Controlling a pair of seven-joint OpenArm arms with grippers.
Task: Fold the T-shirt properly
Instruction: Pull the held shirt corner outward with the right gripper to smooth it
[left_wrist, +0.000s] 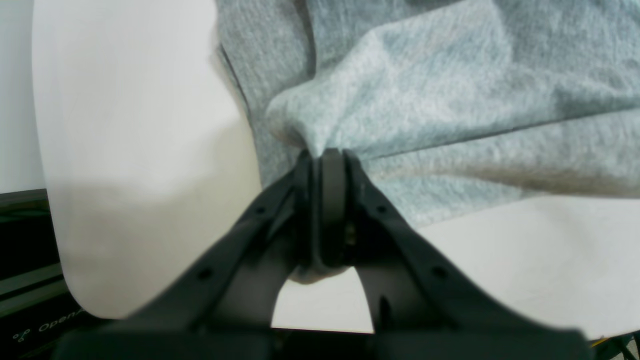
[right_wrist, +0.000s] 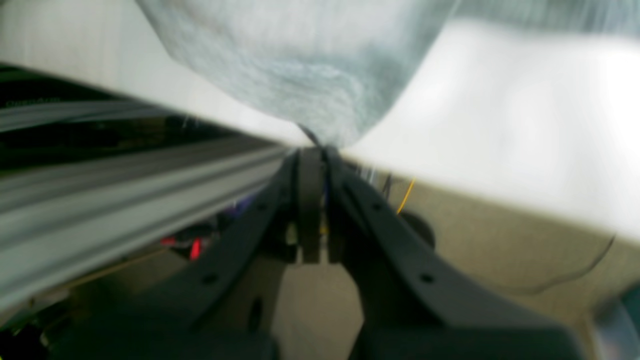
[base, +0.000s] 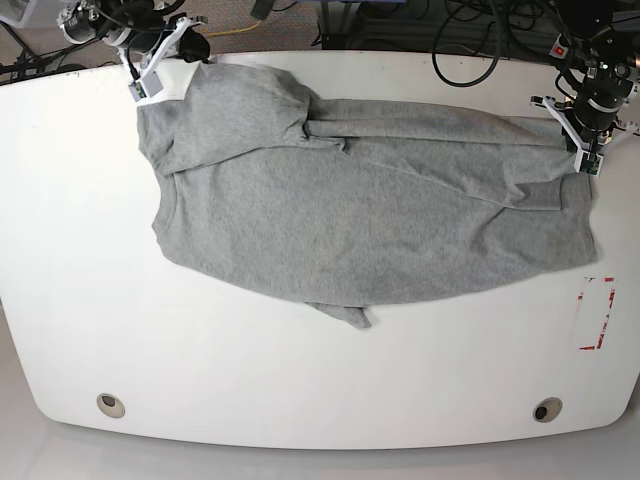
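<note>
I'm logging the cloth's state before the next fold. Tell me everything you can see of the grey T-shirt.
The heather-grey T-shirt is soft knit cloth, lying spread and wrinkled across the white table, with a small flap poking out at its near edge. No lettering shows. The left gripper is shut on one far corner, and the right gripper is shut on the other, by the table's edge.

Your left gripper (left_wrist: 327, 152) sits at the table's two o'clock edge in the base view, jaws pinched tight on a bunched fold of the T-shirt (base: 370, 215). Your right gripper (right_wrist: 312, 150) reaches in at eleven o'clock, jaws likewise clamped on a grey corner. Both wrists angle in from the far side, arms spread wide apart across the scene.
</note>
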